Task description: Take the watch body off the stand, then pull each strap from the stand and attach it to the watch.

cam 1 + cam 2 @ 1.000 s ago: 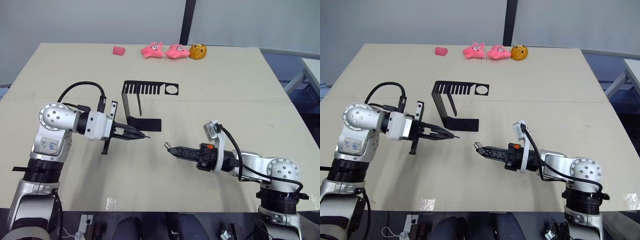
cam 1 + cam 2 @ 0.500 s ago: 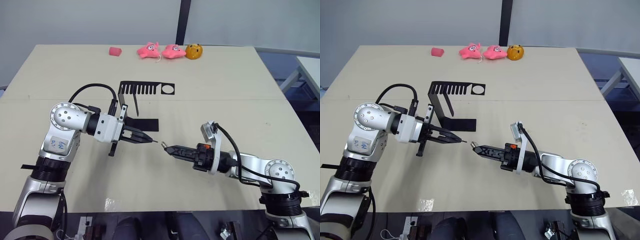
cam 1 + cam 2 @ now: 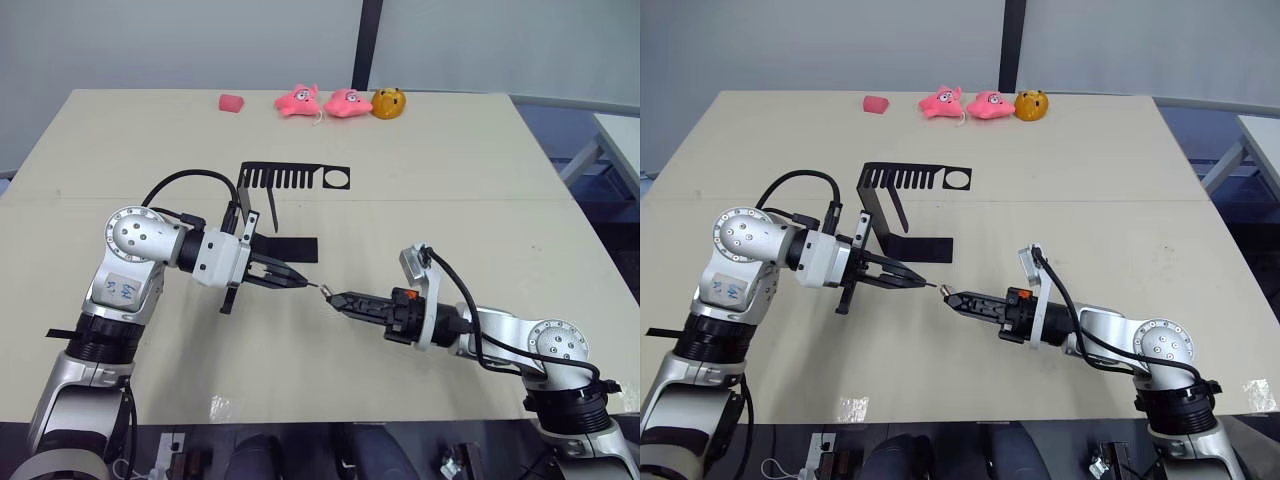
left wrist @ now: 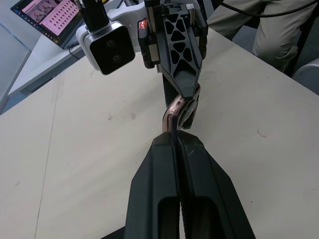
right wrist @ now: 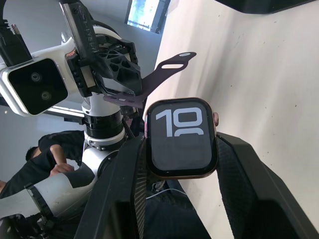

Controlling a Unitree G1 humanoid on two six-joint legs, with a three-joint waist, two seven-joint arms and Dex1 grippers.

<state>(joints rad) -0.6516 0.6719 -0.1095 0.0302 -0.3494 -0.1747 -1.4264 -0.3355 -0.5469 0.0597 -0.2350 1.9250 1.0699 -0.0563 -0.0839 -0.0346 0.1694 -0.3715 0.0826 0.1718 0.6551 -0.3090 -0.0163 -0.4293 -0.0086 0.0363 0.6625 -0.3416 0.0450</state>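
White digits "10" stand on the black screen of the small rounded-square copper-rimmed watch body (image 5: 181,138), at the centre of the right wrist view, above a second row of digits cut off and unreadable. A small white label with handwritten marks sits on the left arm's silver shoulder housing (image 3: 122,288), at the left of the left eye view; the marks cannot be read.

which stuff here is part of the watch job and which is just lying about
Job: copper-rimmed black-screen watch body in right claw; dark purple strap in left claw; black sheet-metal stand.
Lying about: two pink plush toys; orange round toy; small pink block.
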